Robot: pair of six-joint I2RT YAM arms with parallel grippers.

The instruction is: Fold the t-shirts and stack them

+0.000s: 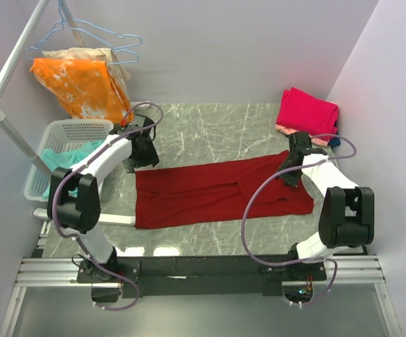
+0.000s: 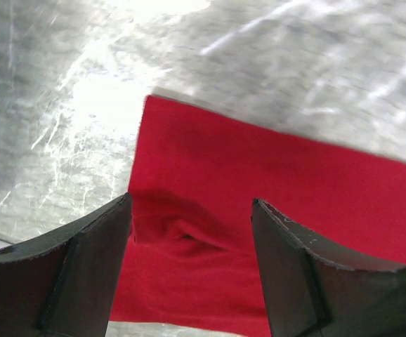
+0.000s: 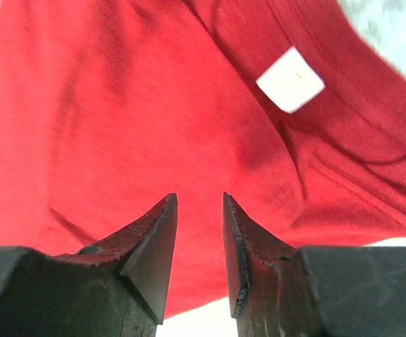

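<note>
A dark red t-shirt (image 1: 217, 191), folded into a long strip, lies flat across the middle of the marble table (image 1: 217, 126). My left gripper (image 1: 142, 156) hovers over its far left corner. In the left wrist view it (image 2: 191, 210) stands wide open above the cloth (image 2: 259, 175), a small wrinkle (image 2: 182, 233) between the fingers. My right gripper (image 1: 292, 172) is over the collar end. In the right wrist view it (image 3: 199, 198) is open by a narrow gap with nothing pinched, close above the cloth (image 3: 119, 105), near a white neck tag (image 3: 290, 79).
Folded shirts are stacked at the back right, bright pink (image 1: 307, 111) on top of peach (image 1: 287, 131) and dark blue. A white basket (image 1: 69, 130) at the left holds a teal shirt (image 1: 83, 151). An orange cloth (image 1: 83, 84) hangs on hangers at the back left.
</note>
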